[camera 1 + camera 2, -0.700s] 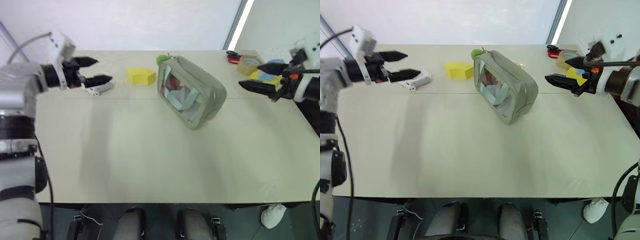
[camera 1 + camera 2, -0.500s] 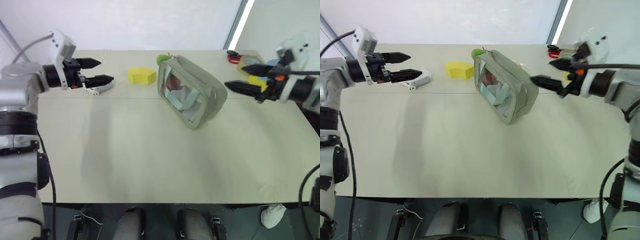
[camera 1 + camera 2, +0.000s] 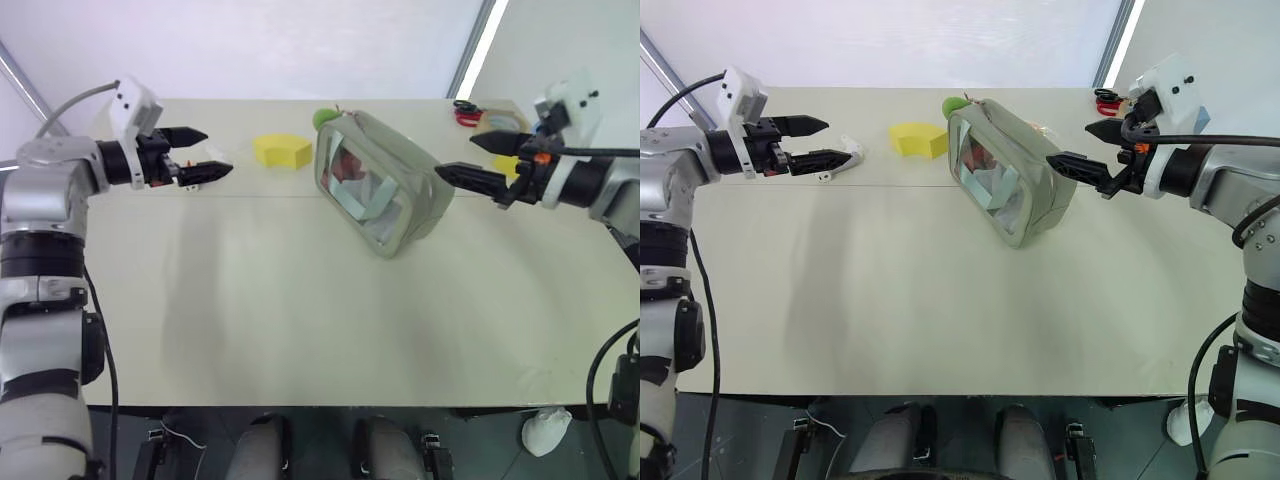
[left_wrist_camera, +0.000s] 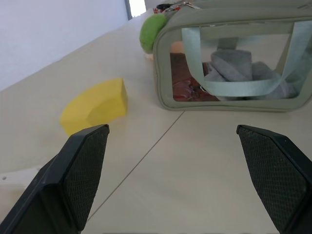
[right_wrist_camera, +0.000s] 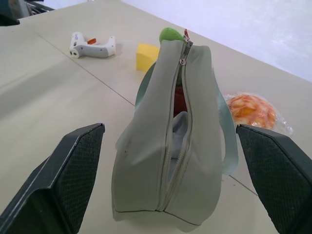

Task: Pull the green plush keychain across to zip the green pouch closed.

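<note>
The green pouch (image 3: pixel 388 190) stands on its edge at the table's middle back, its clear window and pale strap facing me. Its zipper (image 5: pixel 176 112) runs along the top and gapes partway. The green plush keychain (image 3: pixel 325 118) hangs at the pouch's far end, by the zipper pull (image 5: pixel 183 60). My left gripper (image 3: pixel 216 152) hovers open over the table, well left of the pouch and apart from it. My right gripper (image 3: pixel 457 158) is open too, pointing at the pouch's right end a short gap away. Neither holds anything.
A yellow foam block (image 3: pixel 283 151) lies just left of the pouch, and a white glue gun (image 5: pixel 91 45) lies beyond it under my left gripper. An orange-speckled round item (image 5: pixel 251 110) sits behind the pouch. Scissors and tape (image 3: pixel 478 118) clutter the back right corner.
My right gripper has moved left, closing most of the gap to the pouch's right end. My left gripper has drifted slightly toward the pouch. The pouch has not moved.
</note>
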Controlling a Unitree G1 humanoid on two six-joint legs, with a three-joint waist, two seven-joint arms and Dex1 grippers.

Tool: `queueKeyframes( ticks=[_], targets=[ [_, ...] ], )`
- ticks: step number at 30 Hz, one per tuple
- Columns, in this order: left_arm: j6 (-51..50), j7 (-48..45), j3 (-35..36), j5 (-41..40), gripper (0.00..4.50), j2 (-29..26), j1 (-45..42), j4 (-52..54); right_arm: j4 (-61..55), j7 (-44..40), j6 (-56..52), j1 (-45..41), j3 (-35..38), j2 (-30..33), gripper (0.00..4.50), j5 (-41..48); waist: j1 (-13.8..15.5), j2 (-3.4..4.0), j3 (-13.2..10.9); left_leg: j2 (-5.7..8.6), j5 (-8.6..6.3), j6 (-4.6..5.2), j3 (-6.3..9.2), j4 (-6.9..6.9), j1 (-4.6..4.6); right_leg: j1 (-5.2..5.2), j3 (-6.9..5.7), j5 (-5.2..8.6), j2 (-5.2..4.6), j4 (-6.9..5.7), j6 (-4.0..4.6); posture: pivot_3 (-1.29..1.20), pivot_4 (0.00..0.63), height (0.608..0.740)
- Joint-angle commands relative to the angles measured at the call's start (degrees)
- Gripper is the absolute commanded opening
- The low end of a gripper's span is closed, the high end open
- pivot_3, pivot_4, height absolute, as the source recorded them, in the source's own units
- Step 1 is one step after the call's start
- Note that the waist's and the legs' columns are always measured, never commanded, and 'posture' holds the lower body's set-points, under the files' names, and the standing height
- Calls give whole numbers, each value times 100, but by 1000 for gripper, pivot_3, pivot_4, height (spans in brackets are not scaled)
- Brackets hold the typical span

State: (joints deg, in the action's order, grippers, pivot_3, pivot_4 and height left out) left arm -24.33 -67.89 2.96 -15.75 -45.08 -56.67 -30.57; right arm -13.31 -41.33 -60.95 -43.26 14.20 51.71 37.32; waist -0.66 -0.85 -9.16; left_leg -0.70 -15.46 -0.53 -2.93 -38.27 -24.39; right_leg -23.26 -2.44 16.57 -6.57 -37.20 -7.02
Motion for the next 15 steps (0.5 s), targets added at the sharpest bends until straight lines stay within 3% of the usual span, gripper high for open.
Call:
queueKeyframes(
  ticks=[1, 8, 15],
  targets=[
    [6, 22, 156, -91, 4473, -93, -90, 296, -61, 18, 110, -266, 7, -33, 4496, 78, 0, 0, 0, 0, 0, 0, 0, 0, 0, 0, 0, 0, 0, 0, 0, 0, 150, 740],
    [-284, -103, -36, -283, 4473, 197, -95, 1000, 208, 38, 378, -883, -917, -403, 4496, -350, -12, 0, 0, -1, 0, 0, 8, 0, 1, 0, 1, 0, 0, -1, 0, 0, 150, 740],
    [-550, -77, -235, -390, 4473, 512, -17, 1730, 1240, 406, 631, -1453, -1995, -1231, 4496, -1242, -19, 0, 0, 0, 1, -1, 8, 1, -2, -5, 2, 0, 1, -3, 0, 0, 150, 740]
  ],
)
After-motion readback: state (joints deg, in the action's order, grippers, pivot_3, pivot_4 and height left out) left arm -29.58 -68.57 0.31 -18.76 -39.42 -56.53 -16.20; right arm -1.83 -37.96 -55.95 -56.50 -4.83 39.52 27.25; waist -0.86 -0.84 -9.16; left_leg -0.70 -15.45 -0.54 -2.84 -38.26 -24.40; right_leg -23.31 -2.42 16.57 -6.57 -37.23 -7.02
